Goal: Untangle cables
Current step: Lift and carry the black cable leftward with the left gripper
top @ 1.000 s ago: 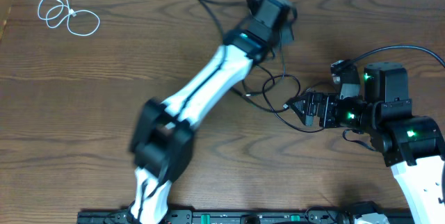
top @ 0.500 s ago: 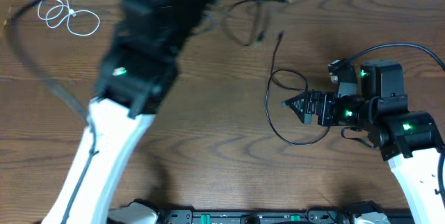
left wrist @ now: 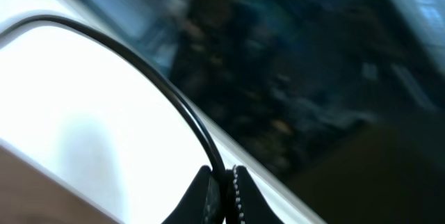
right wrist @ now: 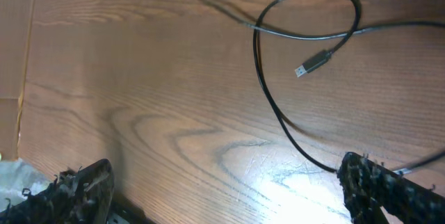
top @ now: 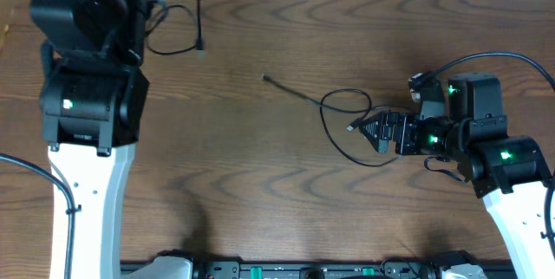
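My left gripper (left wrist: 222,182) is shut on a thin black cable (left wrist: 174,99) that arcs up out of its jaws. From overhead, the left arm (top: 87,19) stands at the far left, and that cable (top: 173,52) hangs beside it in a loop. A second black cable (top: 291,90) lies in a loop on the table at centre right, its plug (right wrist: 314,62) lying free. My right gripper (top: 375,132) stands open just right of that loop with nothing between its fingers (right wrist: 389,189); the cable runs past the right one. The white cable is hidden.
The wooden table (top: 260,184) fills the view, with its far edge along the top. The thick black cord (top: 503,58) of the right arm curves over the arm's body at the right.
The left arm has swung from the top centre to the far left, pulling one black cable away. The other black cable has shifted and spread out. The right arm has hardly moved.
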`<state>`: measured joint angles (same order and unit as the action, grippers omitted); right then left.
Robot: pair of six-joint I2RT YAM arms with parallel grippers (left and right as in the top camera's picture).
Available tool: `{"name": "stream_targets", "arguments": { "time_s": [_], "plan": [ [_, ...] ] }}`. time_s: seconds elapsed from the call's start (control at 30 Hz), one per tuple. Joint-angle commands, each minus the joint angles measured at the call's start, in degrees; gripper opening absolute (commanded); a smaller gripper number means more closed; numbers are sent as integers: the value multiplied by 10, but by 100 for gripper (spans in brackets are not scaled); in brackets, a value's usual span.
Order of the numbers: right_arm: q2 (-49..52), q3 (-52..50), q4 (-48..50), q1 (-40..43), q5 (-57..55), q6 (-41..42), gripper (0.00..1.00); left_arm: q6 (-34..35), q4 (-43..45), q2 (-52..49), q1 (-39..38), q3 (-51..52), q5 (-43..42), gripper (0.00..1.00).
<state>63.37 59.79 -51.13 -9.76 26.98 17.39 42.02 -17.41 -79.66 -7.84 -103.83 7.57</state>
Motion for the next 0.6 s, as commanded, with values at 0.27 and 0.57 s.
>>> {"name": "stream_targets", "arguments": {
  "time_s": [0.27, 0.57],
  "plan": [
    [4, 4, -1, 3, -1, -3, 99, -191, -86, -96, 111, -3, 253, 8],
    [4, 4, -1, 3, -13, -3, 99, -197, -90, -197, 234, -3, 251, 8]
  ]
}}
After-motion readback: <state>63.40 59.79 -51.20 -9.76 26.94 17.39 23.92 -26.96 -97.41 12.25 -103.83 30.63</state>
